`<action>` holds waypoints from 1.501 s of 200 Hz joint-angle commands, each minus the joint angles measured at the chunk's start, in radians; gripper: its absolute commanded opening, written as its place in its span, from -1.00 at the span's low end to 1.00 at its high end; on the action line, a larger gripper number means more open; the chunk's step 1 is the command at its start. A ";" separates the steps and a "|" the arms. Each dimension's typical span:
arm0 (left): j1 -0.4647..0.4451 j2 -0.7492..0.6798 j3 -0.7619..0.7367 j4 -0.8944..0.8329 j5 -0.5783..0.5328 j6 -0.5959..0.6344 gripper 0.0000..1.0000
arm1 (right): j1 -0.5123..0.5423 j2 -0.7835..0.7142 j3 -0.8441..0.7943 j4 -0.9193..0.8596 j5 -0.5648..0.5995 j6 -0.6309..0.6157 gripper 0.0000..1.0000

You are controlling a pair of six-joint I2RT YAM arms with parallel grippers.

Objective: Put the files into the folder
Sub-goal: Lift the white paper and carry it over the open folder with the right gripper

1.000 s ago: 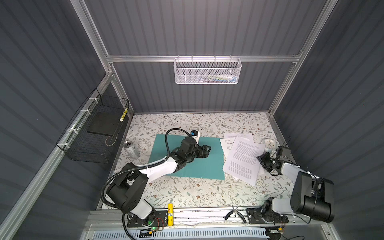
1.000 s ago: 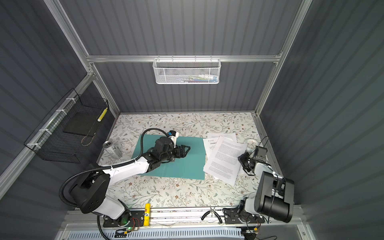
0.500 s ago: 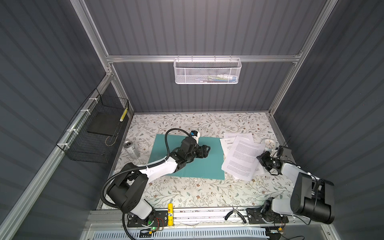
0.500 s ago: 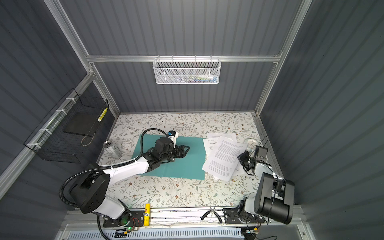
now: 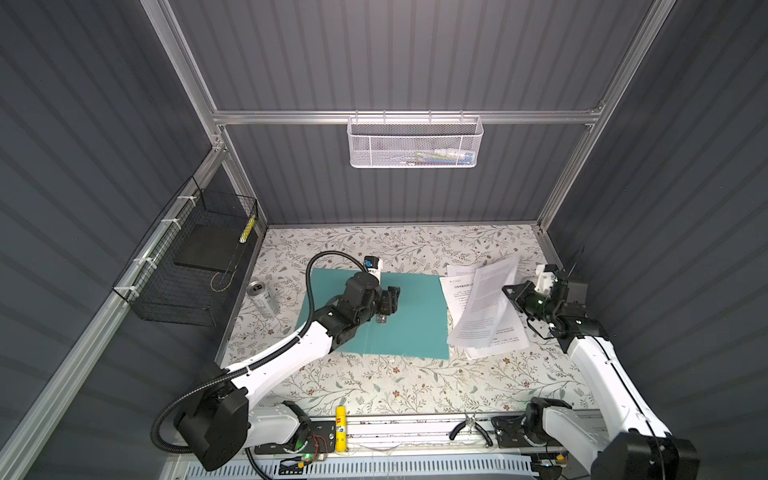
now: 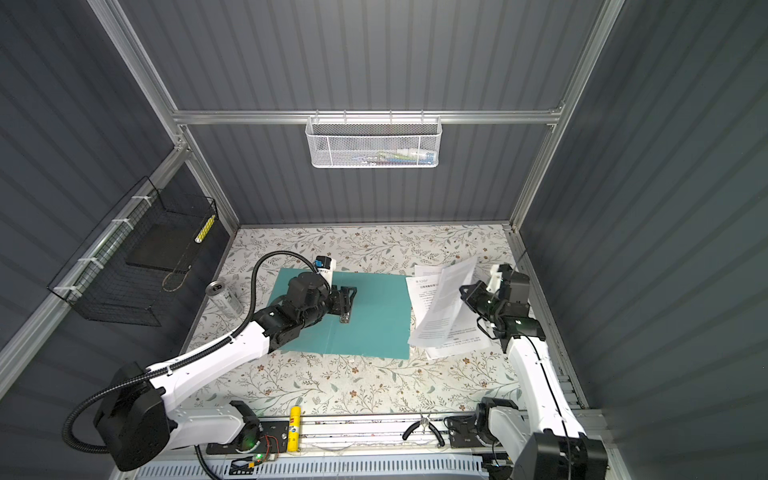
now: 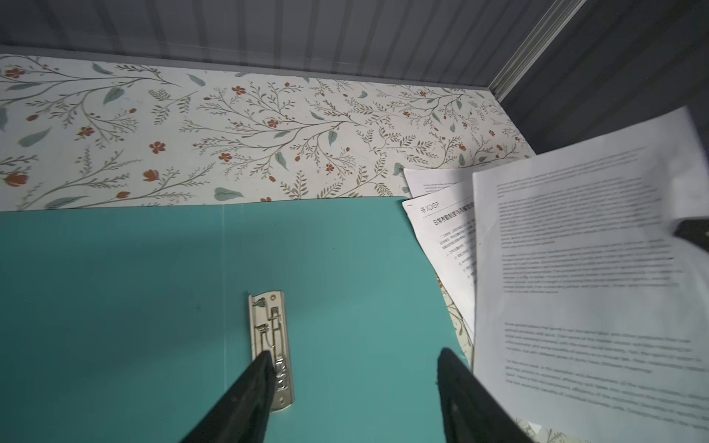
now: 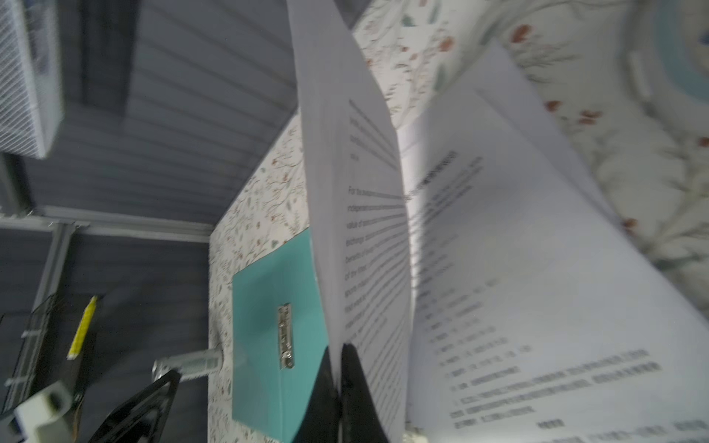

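Beside the teal folder (image 5: 409, 320), at its right edge: the files (image 5: 457, 291), one sheet (image 5: 484, 307) pinched in your right end effector (image 5: 509, 291) and raised, the remainder flat on the counter (image 5: 374, 374). Over the folder's clip bar (image 7: 270, 337): left end effector (image 7: 353, 354), jaws apart, empty. The sheet likely goes leftward, long edge parallel to the bar.

cool, dim, even light; soft shadow on the flat teal card folder (image 7: 115, 307). right wrist view blurred, smearing the printed white paper sheets (image 8: 518, 287).
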 commanded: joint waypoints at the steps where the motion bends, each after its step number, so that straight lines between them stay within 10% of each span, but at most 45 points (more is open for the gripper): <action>1: 0.013 -0.047 0.005 -0.119 -0.051 0.033 0.32 | 0.118 0.003 0.101 -0.064 0.052 -0.003 -1.00; 77: 0.076 -0.220 -0.076 -0.141 -0.016 -0.047 0.59 | 0.463 0.330 0.376 0.099 0.033 0.062 -1.00; 99: 0.099 -0.248 -0.078 -0.143 0.033 -0.053 0.98 | 0.521 0.470 0.414 0.227 0.019 0.107 -1.00; 207: 0.159 -0.284 -0.065 -0.179 0.092 -0.069 0.98 | 0.599 0.953 0.675 0.396 -0.042 0.192 -1.00; 300: 0.163 -0.275 -0.044 -0.182 0.078 -0.063 0.98 | 0.618 0.827 0.656 0.430 -0.142 0.234 -1.00</action>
